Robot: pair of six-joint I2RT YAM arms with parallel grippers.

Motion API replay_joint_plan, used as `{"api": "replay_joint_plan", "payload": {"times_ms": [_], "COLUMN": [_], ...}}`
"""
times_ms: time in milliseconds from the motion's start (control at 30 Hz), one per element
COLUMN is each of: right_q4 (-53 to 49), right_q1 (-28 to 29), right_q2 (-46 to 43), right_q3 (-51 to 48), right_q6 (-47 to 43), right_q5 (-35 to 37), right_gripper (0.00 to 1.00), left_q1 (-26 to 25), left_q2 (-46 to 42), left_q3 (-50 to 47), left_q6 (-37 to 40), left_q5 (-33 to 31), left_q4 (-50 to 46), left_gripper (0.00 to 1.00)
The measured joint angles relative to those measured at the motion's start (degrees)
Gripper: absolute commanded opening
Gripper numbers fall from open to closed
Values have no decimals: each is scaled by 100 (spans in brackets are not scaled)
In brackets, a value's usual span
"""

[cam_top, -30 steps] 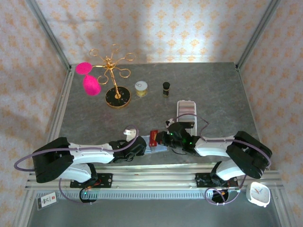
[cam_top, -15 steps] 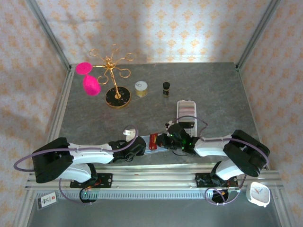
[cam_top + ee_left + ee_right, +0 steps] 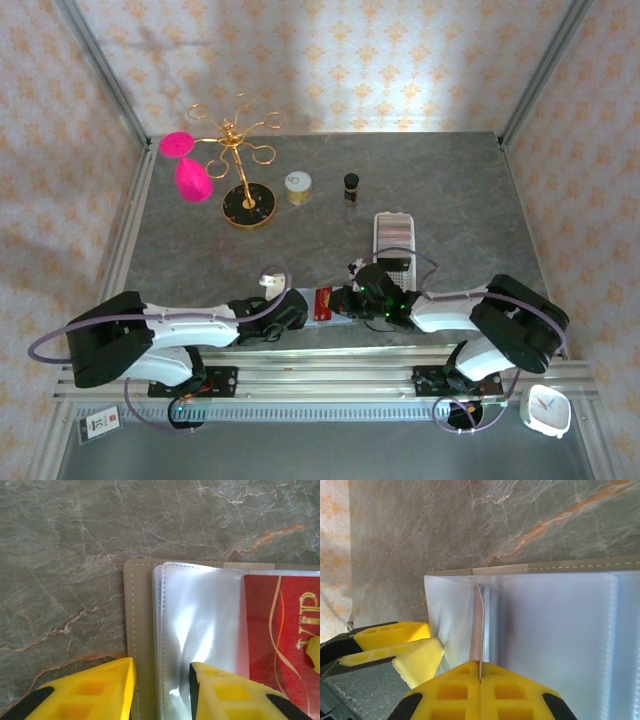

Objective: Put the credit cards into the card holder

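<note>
My two arms meet low over the near middle of the grey worktop [image 3: 450, 180], seen from above, with a red card [image 3: 323, 303] showing between the wrists. That high view places the rest. A white tray [image 3: 393, 232] lies just beyond my right wrist. Along the far side stand a gold stand [image 3: 246, 205], a small jar [image 3: 298, 187] and a dark bottle [image 3: 351, 186], all well apart from the work.

The left wrist camera gives the close detail. The holder [image 3: 136, 645] lies open and flat, with a stitched border on its grey-green cover and clear sleeves stacked on it. My left fingers [image 3: 205, 695] stand part-way open astride the stitched edge, one over the cover's border and the other on the sleeves. They pinch nothing that I can see, and I cannot tell whether they press down. Beside the bare part of the sleeves the card shows its face, red with gold lettering.

The right wrist camera turns that card edge-on, a thin line standing up from the sleeves. My right fingers [image 3: 487, 692] are closed tight on it. Its leading edge meets the clear plastic, but I cannot tell whether it has entered a pocket. One of my left fingers sits just beside it, and the holder's stitched border runs across beyond.
</note>
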Motion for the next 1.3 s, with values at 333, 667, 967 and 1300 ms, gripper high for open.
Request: {"api": "replay_joint_plan", "payload": {"times_ms": [333,667,967,1300], "right_q4": [251,1054,1384,1322], "right_q1": [66,103,103,129], "right_q2": [9,109,286,365], "right_q3": [-103,-461,-492,-490], "right_q6": [216,533,599,400], "right_q5": [-136,-201,-219,-57], "right_gripper": [0,0,0,0], "left_q1": [9,17,17,17], "left_q2": [-142,-175,-120,-105], "left_q3": [-262,-367,-367,-367], "left_q6": [-251,-332,-328,-326], "left_q5": [-70,-70,-70,-72], "left_q4": [398,568,643,649], "left_gripper": [41,40,39,39]}}
